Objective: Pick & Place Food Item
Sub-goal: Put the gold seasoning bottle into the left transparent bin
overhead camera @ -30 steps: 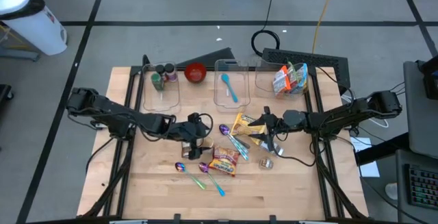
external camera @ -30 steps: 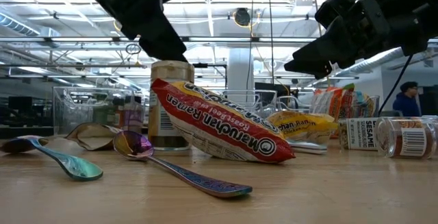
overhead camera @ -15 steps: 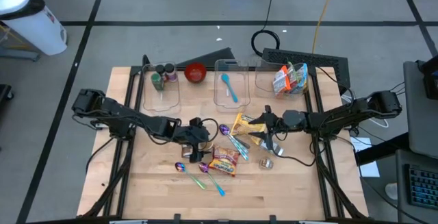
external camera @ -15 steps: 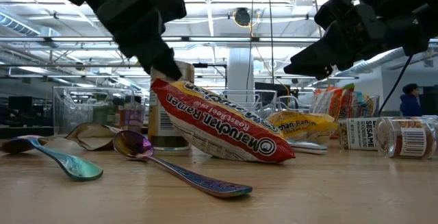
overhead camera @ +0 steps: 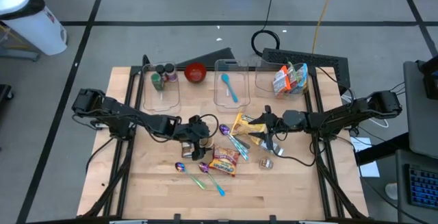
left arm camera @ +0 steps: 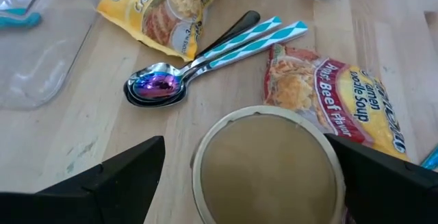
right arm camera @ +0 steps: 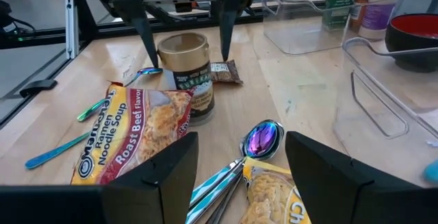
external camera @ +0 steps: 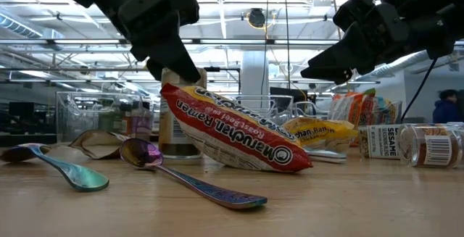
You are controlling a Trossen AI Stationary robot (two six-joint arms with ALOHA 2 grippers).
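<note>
The left gripper hangs near the middle of the table, directly over an upright can with a tan lid; its jaws are spread wide, one finger on each side of the can, and no contact with the can shows. In the right wrist view the two dark fingers come down on either side of the can's top. Just at 4 o'clock from the can lies the Maruchan ramen packet, flat on the wood and tilted, touching or nearly touching the can's base. At 2 to 3 o'clock from the can, iridescent spoons with striped teal handles lie stacked, and beyond them sits a yellow noodle packet. The right gripper hovers at 3 o'clock from the can, above the yellow packet's edge, jaws spread and holding nothing. A small jar lying on its side rests at 5 o'clock from that gripper. Two more coloured spoons lie toward 6 o'clock near the ramen. Along the 12 o'clock side stand clear bins and a red bowl.
</note>
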